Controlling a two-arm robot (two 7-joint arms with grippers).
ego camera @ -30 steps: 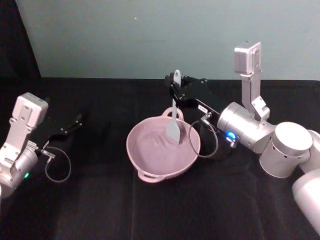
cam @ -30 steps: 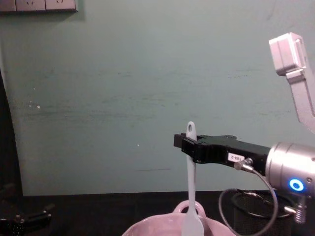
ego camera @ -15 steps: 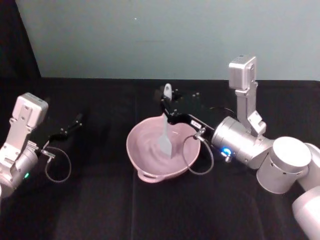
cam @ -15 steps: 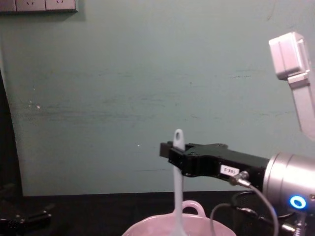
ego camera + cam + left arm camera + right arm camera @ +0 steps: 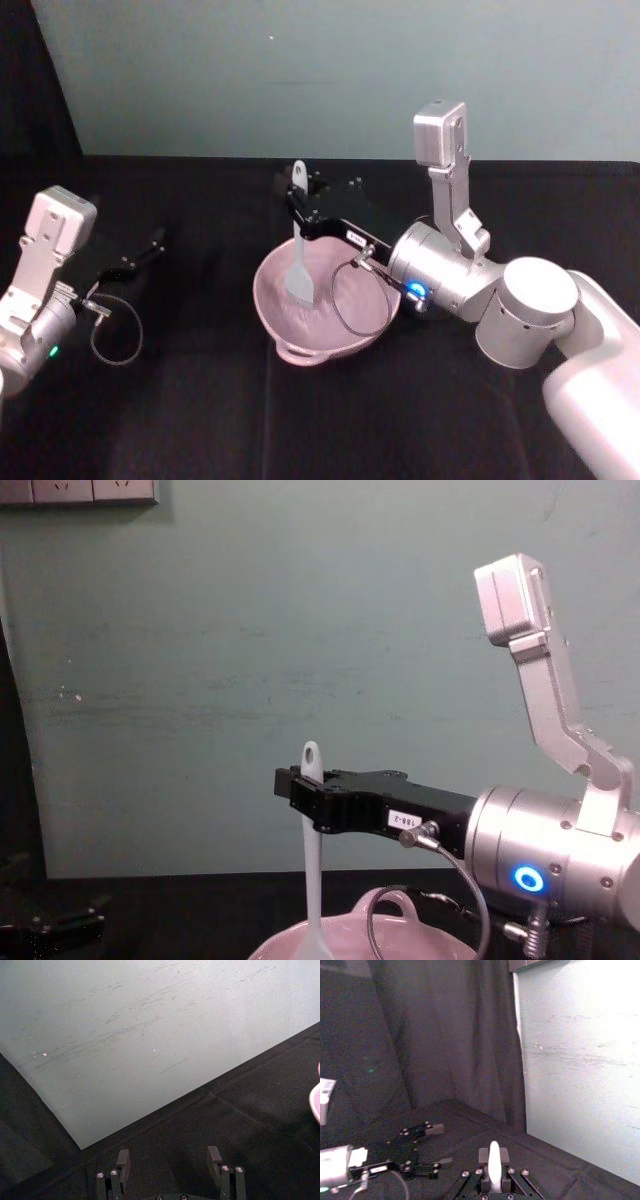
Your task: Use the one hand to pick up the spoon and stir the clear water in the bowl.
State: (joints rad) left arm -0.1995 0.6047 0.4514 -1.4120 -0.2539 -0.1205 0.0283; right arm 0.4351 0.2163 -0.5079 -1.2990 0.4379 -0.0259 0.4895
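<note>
Bowl mostly below chest view's edge

Head camera high, looking down, chest camera low, level, both sharing bowl

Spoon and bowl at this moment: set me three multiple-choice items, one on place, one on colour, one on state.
1. Where is the head of the spoon?
A) on the table
B) inside the bowl
C) behind the bowl

2. What colour is the bowl?
A) pink
B) blue
C) black

3. How is the right end effector?
A) open and empty
B) shut on the spoon
C) open around the bowl's rim

Answers:
1 B: the head sits within the rim in the head view.
2 A: its wall is pale pink.
3 B: it clamps the upright handle just under the hole.
</note>
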